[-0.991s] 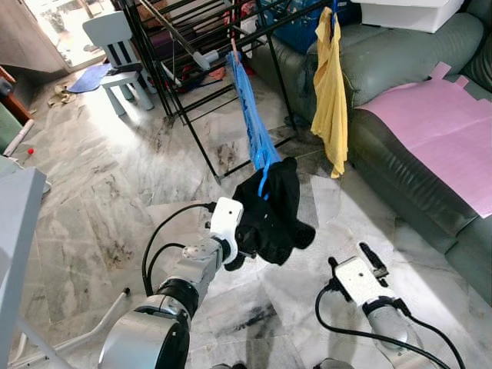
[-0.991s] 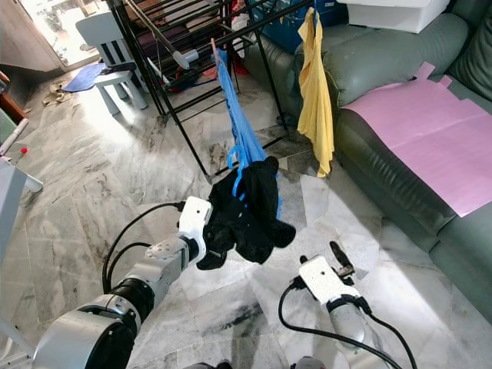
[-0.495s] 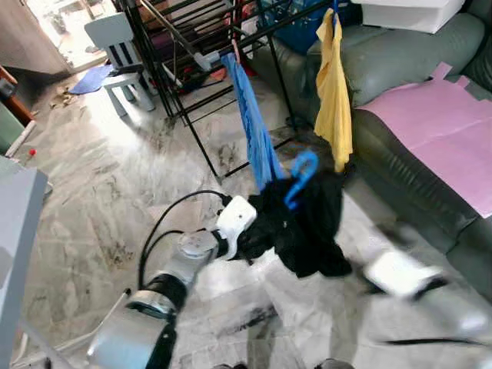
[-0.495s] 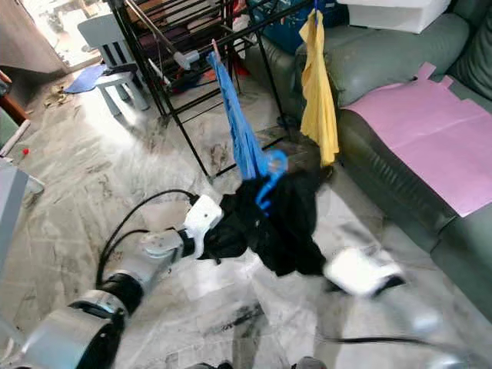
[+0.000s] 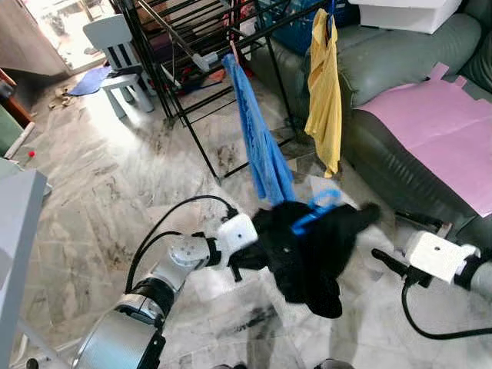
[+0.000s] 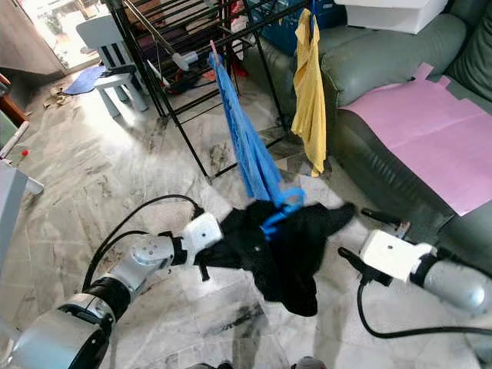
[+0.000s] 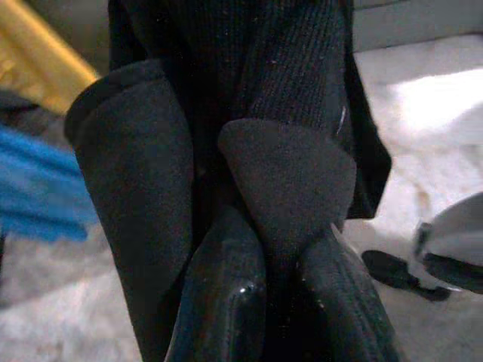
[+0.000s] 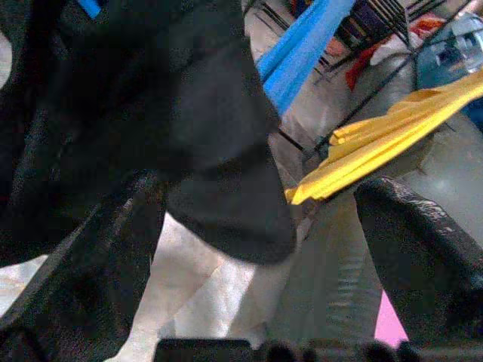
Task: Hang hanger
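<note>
Above the marble floor (image 5: 92, 200), left gripper (image 5: 244, 254) pinching black garment (image 5: 307, 250) on blue hanger (image 5: 315, 209), right gripper (image 5: 384, 238) spread beside it, seemingly mid-carry; next, right gripper grasping the garment's other side.

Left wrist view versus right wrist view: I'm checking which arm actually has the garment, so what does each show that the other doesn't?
Left wrist: the left gripper shut on folds of the black garment.

Right wrist: the right gripper with fingers spread wide, a corner of cloth hanging between them unpinched, and the black drying rack behind.

Both: the black garment, the blue cloth and the yellow shirt.
</note>
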